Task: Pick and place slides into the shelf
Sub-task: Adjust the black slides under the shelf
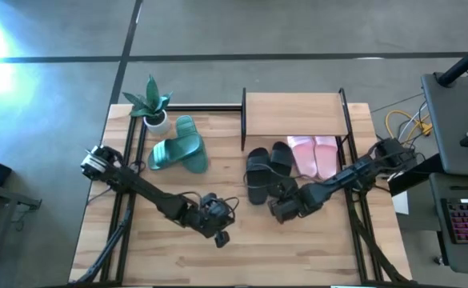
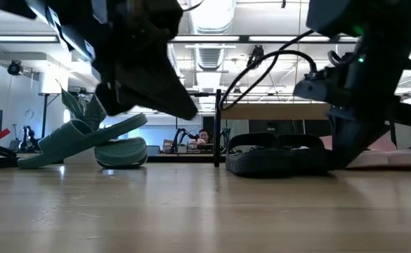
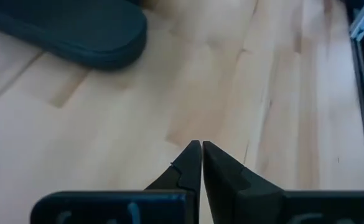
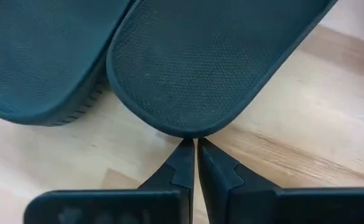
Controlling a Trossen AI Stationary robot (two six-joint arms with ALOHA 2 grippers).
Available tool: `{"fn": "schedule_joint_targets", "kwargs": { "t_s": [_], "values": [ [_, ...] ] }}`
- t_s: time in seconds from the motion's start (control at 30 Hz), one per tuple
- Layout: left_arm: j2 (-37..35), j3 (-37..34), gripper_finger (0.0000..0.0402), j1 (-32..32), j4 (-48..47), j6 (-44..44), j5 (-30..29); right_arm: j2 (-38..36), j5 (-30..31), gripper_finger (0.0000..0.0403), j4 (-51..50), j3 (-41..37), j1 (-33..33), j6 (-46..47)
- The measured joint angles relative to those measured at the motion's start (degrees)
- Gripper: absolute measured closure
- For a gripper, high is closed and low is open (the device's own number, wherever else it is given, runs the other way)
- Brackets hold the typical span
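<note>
The shelf (image 1: 296, 112) stands at the table's far side. The pink pair (image 1: 314, 156) lies at its near right, far ends under the top board. The two black slides (image 1: 266, 172) lie side by side in front of the shelf's left half. The teal pair (image 1: 179, 146) lies further left, one slide leaning on the other (image 2: 86, 137). My right gripper (image 1: 279, 211) is shut, low, just near of the black slides, its tips (image 4: 191, 144) at the rounded near end of one. My left gripper (image 1: 219, 235) is shut above bare table, mid-table near side. My right gripper points its shut fingertips steeply down at the rounded near end (image 4: 185, 127) of one black slide, which lies flat on the table. The tips stand right at its edge; whether they touch it, I cannot tell.
A potted plant (image 1: 154, 108) stands at the far left corner by the teal pair. Bare wood stretches along the table's near side (image 1: 242, 260). In the left wrist view a dark slide's end (image 3: 88, 37) lies ahead of the fingers. Cables and a keyboard sit beyond the right edge.
</note>
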Motion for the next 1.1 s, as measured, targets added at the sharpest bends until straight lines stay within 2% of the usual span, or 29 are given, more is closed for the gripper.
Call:
{"fn": "schedule_joint_targets", "kwargs": {
  "t_s": [0.13,0.3,0.5,0.7,0.9,1.1],
  "values": [
    [4.85,0.0,0.0401,1.46,7.36,0.84,0.03,-2.31,0.26,0.039,-1.99,1.38,1.26,0.7],
    [11.87,1.68,0.0401,4.1,19.45,11.93,1.29,-5.68,3.06,0.039,-9.24,4.53,4.95,6.27],
    [18.21,6.88,0.0401,9.74,18.69,13.55,1.37,-8.51,3.47,0.039,-17.23,7.86,9.95,12.21],
    [21.13,9.68,0.0401,15.97,18.76,13.71,1.88,-8.45,3.46,0.039,-21.0,9.01,13.16,18.05],
    [20.27,10.23,0.0401,20.06,15.99,16.38,0.26,-8.32,3.36,0.039,-17.07,7.06,14.45,21.89],
    [15.19,9.94,0.0401,18.64,9.04,16.6,-0.03,-6.53,3.39,0.039,-6.52,3.19,13.07,18.95]
  ]
}}
